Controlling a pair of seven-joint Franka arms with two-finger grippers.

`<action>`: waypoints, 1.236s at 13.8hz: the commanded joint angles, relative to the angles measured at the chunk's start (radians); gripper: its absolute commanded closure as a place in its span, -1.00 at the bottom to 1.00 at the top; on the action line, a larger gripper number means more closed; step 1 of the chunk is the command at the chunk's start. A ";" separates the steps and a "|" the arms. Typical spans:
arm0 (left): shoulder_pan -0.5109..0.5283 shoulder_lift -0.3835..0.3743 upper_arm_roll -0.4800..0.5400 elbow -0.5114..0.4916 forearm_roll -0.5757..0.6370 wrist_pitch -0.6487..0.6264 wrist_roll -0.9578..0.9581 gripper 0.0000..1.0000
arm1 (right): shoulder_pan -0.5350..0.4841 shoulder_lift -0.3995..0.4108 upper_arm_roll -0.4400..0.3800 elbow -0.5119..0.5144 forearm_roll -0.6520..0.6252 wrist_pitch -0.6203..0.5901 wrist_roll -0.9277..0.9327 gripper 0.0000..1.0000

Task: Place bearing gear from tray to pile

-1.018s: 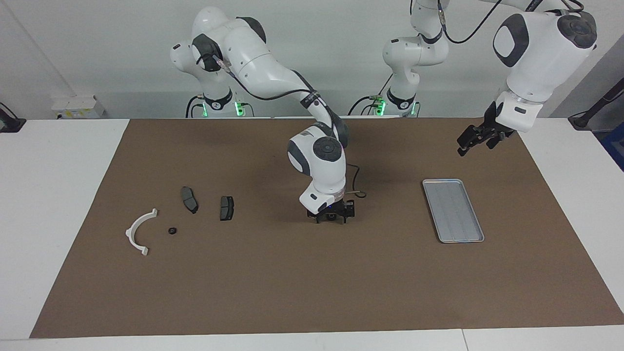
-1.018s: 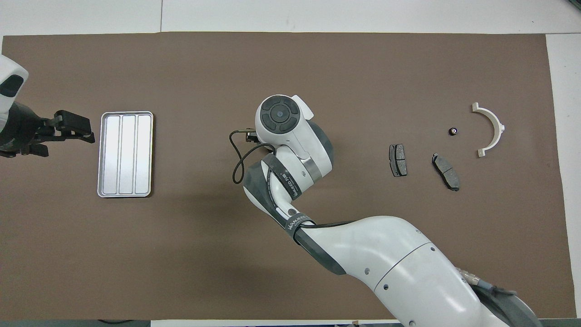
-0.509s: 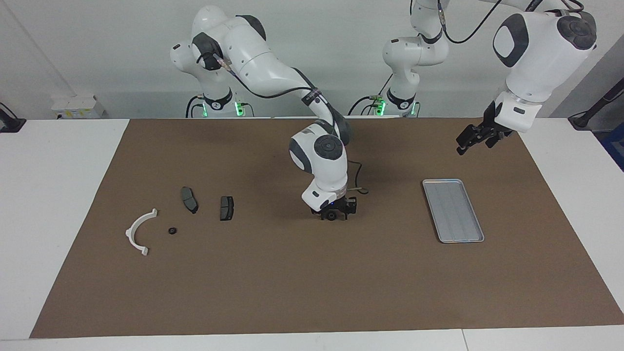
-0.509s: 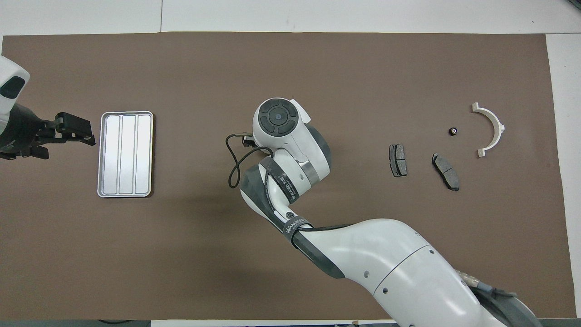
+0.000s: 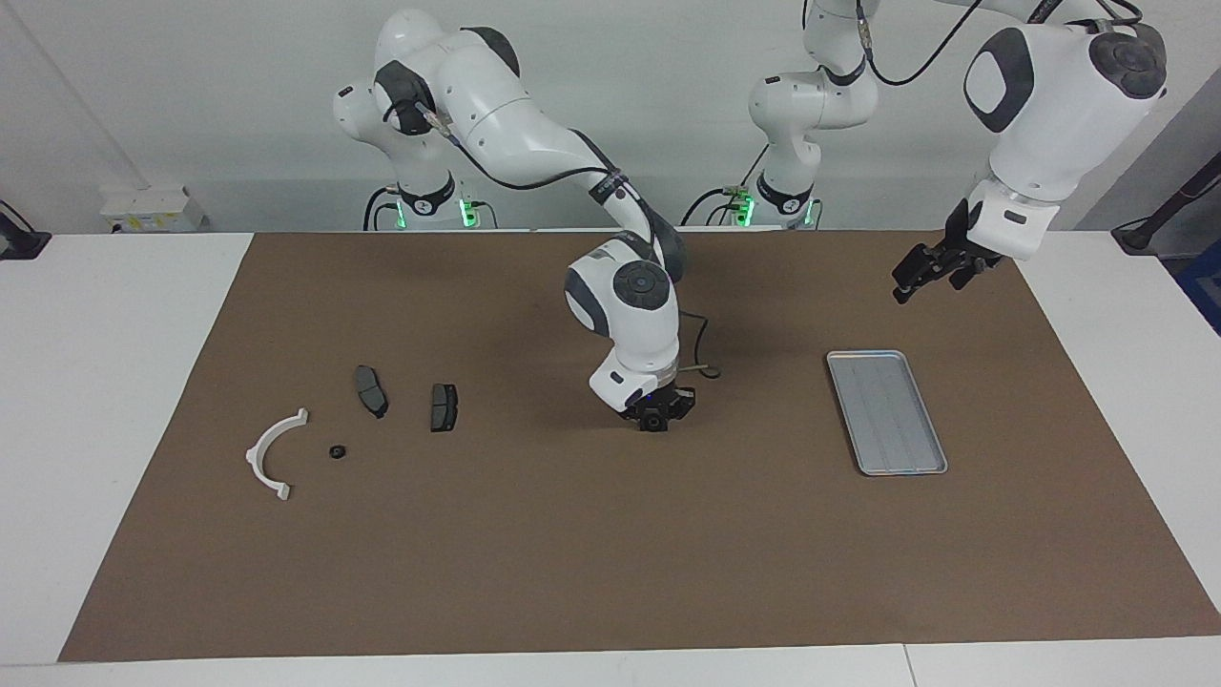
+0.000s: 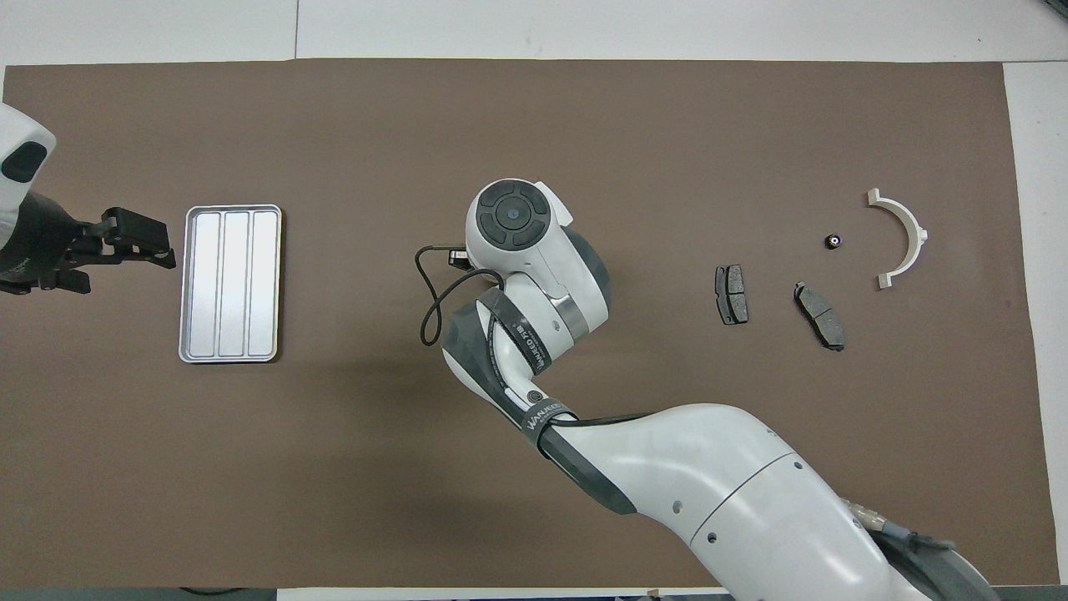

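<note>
My right gripper is low over the middle of the brown mat and is shut on a small dark round bearing gear. In the overhead view the right arm's wrist hides both. The silver tray lies empty toward the left arm's end. The pile lies toward the right arm's end: a white semicircular bracket, two dark brake pads and a small black round part. My left gripper waits open and empty in the air beside the tray.
The brown mat covers most of the white table. A thin cable loops off the right wrist. The right arm's forearm spans the mat's near part in the overhead view.
My right gripper, spread wide low on the mat a second ago, has shut on the small round gear, turned and risen slightly. The left gripper has barely moved.
</note>
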 commanded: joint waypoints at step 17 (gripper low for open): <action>-0.002 -0.018 -0.001 -0.013 -0.013 -0.014 0.006 -1.00 | -0.496 -0.201 0.005 -0.029 0.009 -0.262 -0.737 1.00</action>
